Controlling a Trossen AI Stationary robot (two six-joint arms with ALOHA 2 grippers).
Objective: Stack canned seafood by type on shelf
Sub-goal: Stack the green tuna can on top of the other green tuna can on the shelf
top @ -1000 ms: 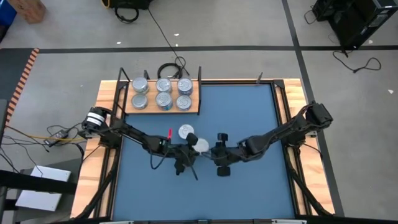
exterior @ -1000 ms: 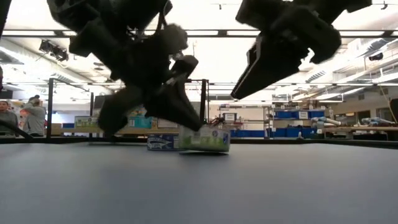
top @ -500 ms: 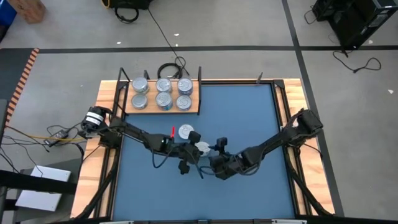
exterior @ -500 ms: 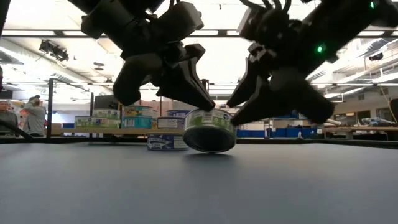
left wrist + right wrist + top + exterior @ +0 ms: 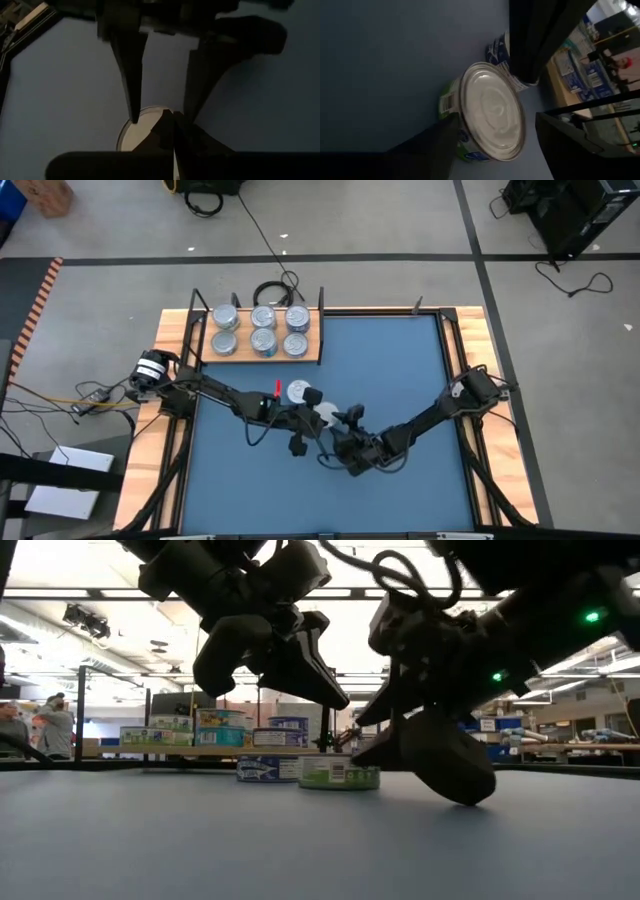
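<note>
Two tins of the canned seafood rest flat on the blue mat: a green-labelled tin (image 5: 325, 414) (image 5: 338, 775) (image 5: 490, 112) and, just behind it, a blue-labelled one (image 5: 298, 391) (image 5: 262, 770). Several more tins (image 5: 264, 330) stand on the wooden shelf (image 5: 310, 356) at the far left. My right gripper (image 5: 496, 120) (image 5: 161, 115) is open and low over the mat, one finger on each side of the green-labelled tin. My left gripper (image 5: 330, 695) (image 5: 172, 127) hangs shut above that tin, clear of it. My right gripper comes at the green-labelled tin's side wall (image 5: 451, 107) nearly level, from the table's near right, the tin flat on the mat between its open fingers. Whether a finger touches the wall I cannot tell.
The blue mat (image 5: 400, 360) has free room to the right and near side. Thin black posts (image 5: 321, 300) rise at the shelf's ends. A coiled black cable (image 5: 270, 288) lies behind the shelf. People stand far off in the room (image 5: 50, 725).
My right gripper has come down toward the mat and the green-labelled tin, rolling as it went, and now straddles it. The tin stood tipped up on its edge half a second ago and lies flat again. My left gripper has risen a little above it.
</note>
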